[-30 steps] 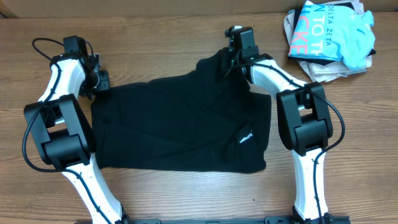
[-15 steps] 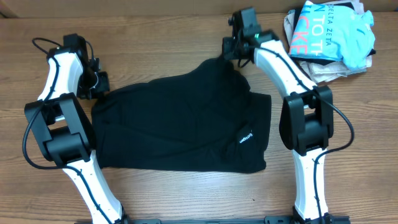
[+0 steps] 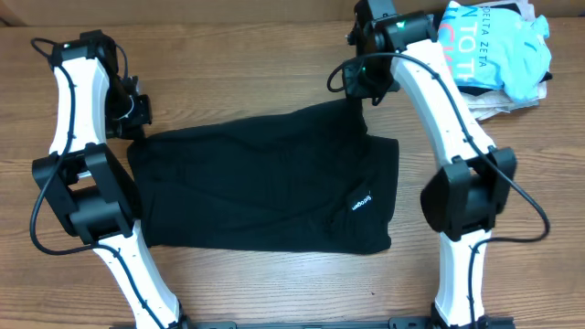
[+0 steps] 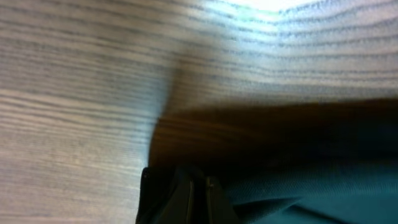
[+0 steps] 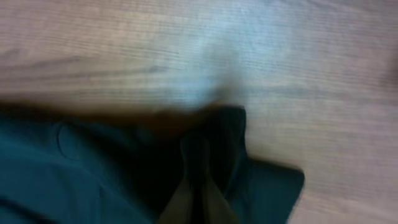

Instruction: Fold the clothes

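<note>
One black garment (image 3: 265, 183) lies spread on the one table (image 3: 228, 55). One heap of clothes (image 3: 484, 64) sits at the table's far right. One light blue shirt (image 3: 498, 46) with lettering lies on top of it, and at least one white piece (image 3: 473, 104) shows beneath. How many pieces the heap holds in all cannot be told.

Two arms stand at the table, one left arm (image 3: 69, 100) and one right arm (image 3: 439, 99). Each bears one gripper, making two: the left gripper (image 3: 134, 114) and the right gripper (image 3: 357, 84). Each wrist view shows one pair of fingers (image 4: 181, 196), so there are two pairs.
</note>
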Action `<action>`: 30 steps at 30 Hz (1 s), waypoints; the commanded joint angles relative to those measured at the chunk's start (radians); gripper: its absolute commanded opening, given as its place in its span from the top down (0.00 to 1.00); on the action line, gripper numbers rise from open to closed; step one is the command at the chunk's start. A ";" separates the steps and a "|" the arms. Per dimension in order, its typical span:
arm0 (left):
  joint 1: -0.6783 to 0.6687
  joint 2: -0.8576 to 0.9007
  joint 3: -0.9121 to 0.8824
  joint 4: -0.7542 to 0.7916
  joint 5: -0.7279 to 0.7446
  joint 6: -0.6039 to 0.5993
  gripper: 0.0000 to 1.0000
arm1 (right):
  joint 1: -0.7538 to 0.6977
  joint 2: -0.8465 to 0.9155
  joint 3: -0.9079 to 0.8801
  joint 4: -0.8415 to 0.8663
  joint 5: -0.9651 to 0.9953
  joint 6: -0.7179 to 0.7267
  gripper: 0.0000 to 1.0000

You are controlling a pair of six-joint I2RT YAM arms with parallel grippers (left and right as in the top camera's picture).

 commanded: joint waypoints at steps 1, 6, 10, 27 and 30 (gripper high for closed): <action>0.003 0.004 0.024 -0.023 0.006 -0.013 0.96 | -0.005 -0.109 0.035 -0.045 -0.003 0.042 0.96; 0.003 0.003 0.024 -0.051 0.003 0.018 0.96 | -0.003 -0.147 0.034 -0.179 -0.004 0.112 0.96; 0.001 0.003 0.023 -0.061 -0.066 0.020 0.96 | 0.024 -0.147 0.005 -0.243 -0.003 0.138 0.96; -0.001 0.004 0.005 -0.029 -0.126 0.084 0.96 | 0.133 -0.316 -0.487 -0.203 0.090 0.354 0.96; -0.001 0.004 -0.027 -0.033 -0.128 0.084 0.96 | 0.132 -0.386 -0.615 -0.142 0.090 0.360 0.96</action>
